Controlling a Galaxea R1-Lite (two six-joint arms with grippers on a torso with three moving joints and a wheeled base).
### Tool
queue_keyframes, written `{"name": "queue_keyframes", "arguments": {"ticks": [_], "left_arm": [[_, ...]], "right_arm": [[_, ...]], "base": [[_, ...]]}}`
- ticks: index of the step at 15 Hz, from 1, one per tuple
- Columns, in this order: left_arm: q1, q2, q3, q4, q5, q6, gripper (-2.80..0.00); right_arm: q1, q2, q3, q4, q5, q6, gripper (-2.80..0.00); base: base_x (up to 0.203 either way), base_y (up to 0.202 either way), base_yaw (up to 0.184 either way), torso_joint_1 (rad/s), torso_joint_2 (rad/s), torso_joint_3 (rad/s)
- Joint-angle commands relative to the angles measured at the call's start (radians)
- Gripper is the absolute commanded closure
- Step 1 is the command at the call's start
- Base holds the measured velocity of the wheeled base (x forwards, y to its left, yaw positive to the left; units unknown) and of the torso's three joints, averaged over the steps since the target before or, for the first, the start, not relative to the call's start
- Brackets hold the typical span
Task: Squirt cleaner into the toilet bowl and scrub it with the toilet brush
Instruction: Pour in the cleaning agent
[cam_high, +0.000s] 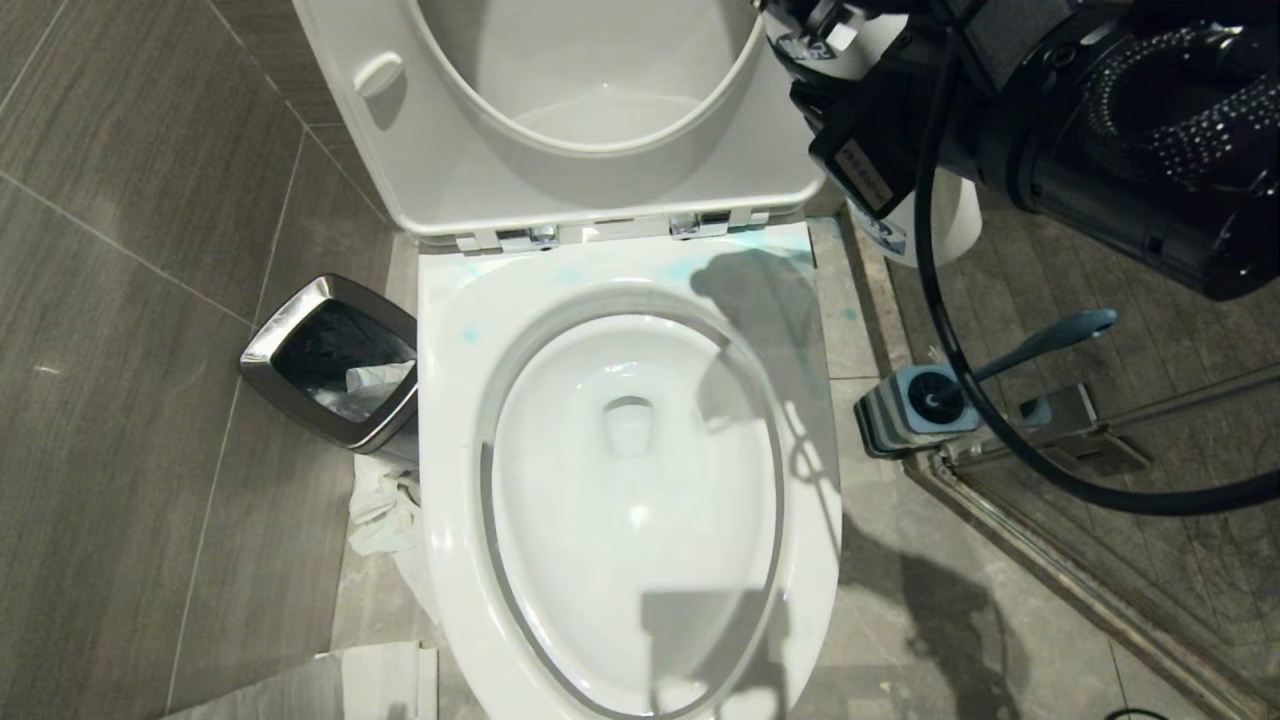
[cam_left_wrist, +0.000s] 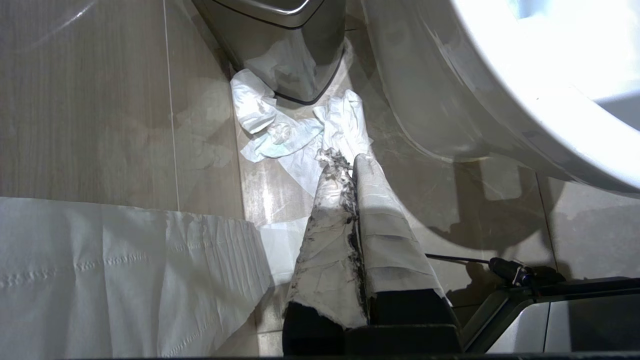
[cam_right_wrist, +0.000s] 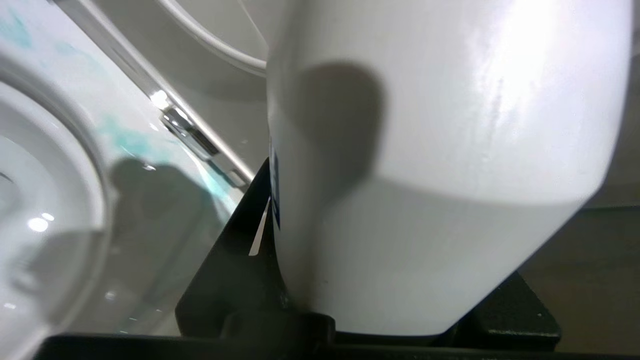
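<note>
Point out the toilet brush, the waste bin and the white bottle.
toilet brush (cam_high: 1045, 342): head view, mid-handle.
waste bin (cam_high: 283, 332): head view, chrome rim.
white bottle (cam_right_wrist: 450, 150): right wrist view, its side.

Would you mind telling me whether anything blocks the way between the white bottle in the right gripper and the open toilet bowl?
Nothing visible does. The white bottle sits in the right gripper beside the hinges, and the toilet bowl lies open with its lid raised.

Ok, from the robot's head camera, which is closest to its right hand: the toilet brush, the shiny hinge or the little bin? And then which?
The right hand holds a white bottle.
1. Right chrome hinge, just beside it.
2. Toilet brush, on the floor at the right.
3. Waste bin, across the toilet bowl, on the left.
</note>
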Motion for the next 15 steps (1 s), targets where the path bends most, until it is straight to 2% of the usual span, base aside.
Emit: {"name": "queue_keyframes", "arguments": {"ticks": [1,2,4,6,9,11,15], "left_arm": [[0.000,0.002,0.000,-0.001,-0.002,0.000,0.00],[0.000,0.002,0.000,0.001,-0.002,-0.001,0.00],[0.000,0.002,0.002,-0.001,-0.002,-0.001,0.00],[0.000,0.002,0.002,-0.002,-0.002,-0.001,0.00],[0.000,0.002,0.002,-0.002,-0.002,-0.001,0.00],[0.000,0.002,0.002,-0.002,-0.002,-0.001,0.00],[0.000,0.002,0.002,-0.002,-0.002,-0.001,0.00]], "right_arm": [[0.017,0.004,-0.005,-0.005,-0.017,-0.170,0.00],[0.039,0.002,-0.005,-0.006,-0.057,-0.235,0.00],[0.107,-0.002,-0.006,-0.008,-0.196,-0.357,0.00],[0.164,0.002,-0.007,-0.012,-0.276,-0.470,0.00],[0.194,0.016,-0.005,-0.016,-0.331,-0.604,0.00],[0.196,0.016,-0.005,-0.017,-0.363,-0.722,0.00],[0.195,0.022,0.023,-0.017,-0.369,-0.910,0.00]], "base": [[0.000,0.000,0.000,0.000,0.00,0.000],[0.000,0.000,0.000,0.000,0.00,0.000],[0.000,0.000,0.000,0.000,0.00,0.000],[0.000,0.000,0.000,0.000,0.00,0.000],[0.000,0.000,0.000,0.000,0.00,0.000],[0.000,0.000,0.000,0.000,0.00,0.000],[0.000,0.000,0.000,0.000,0.00,0.000]]}}
